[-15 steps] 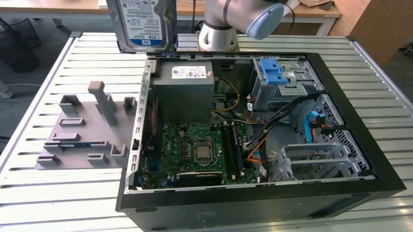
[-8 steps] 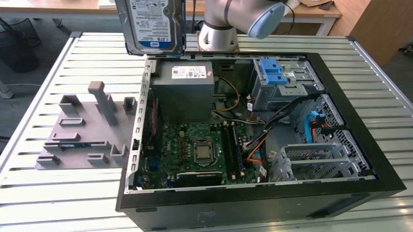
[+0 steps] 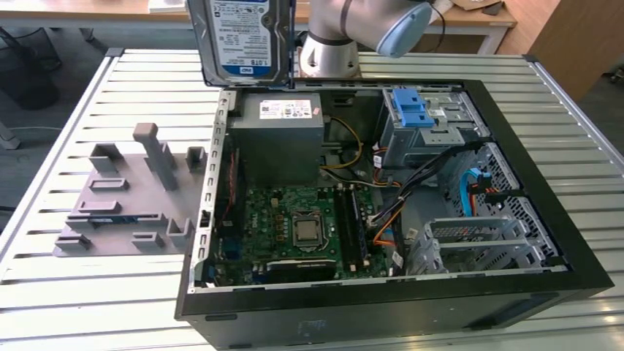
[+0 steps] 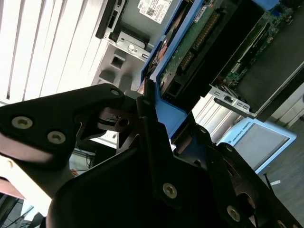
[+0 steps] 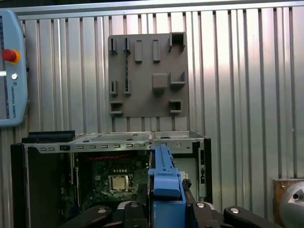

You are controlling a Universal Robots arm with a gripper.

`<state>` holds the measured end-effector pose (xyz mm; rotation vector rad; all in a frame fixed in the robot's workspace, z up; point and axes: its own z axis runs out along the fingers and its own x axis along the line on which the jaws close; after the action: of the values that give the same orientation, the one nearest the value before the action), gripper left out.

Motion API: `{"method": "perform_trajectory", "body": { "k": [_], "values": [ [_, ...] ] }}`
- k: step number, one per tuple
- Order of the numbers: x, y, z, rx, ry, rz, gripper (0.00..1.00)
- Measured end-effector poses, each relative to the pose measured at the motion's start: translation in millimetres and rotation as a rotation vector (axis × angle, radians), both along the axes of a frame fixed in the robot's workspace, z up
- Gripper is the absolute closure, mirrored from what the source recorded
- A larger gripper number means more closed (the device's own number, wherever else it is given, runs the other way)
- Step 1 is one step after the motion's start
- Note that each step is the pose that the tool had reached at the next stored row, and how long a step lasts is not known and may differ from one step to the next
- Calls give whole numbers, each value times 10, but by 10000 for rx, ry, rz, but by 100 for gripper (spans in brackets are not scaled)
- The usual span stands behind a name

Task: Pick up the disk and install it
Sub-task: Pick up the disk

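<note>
Exterior view: disk [image 3: 245, 40], label face.

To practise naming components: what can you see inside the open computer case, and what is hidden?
Visible: grey power supply, green motherboard, cables, drive cage; the disk hangs above, outside. The board beneath supply and cage is covered.

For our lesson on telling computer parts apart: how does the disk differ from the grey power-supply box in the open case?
The disk hangs upright above the case, clamped in the tool; the power-supply box sits mounted inside. The disk wears blue side rails and a blue-banded label; the box is plain grey with a white sticker. Both are rectangular metal units.
</note>
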<state>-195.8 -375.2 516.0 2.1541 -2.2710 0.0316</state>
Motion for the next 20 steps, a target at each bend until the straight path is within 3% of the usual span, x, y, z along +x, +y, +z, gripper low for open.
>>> {"method": "perform_trajectory", "body": {
  "k": [5,11,19,20],
  "values": [
    [89,-26,0,0,1,-1,64],
    [228,-87,0,0,1,0,64],
    [330,-199,0,3,1,0,64],
    [330,-214,1,38,2,0,64]
  ]
}}
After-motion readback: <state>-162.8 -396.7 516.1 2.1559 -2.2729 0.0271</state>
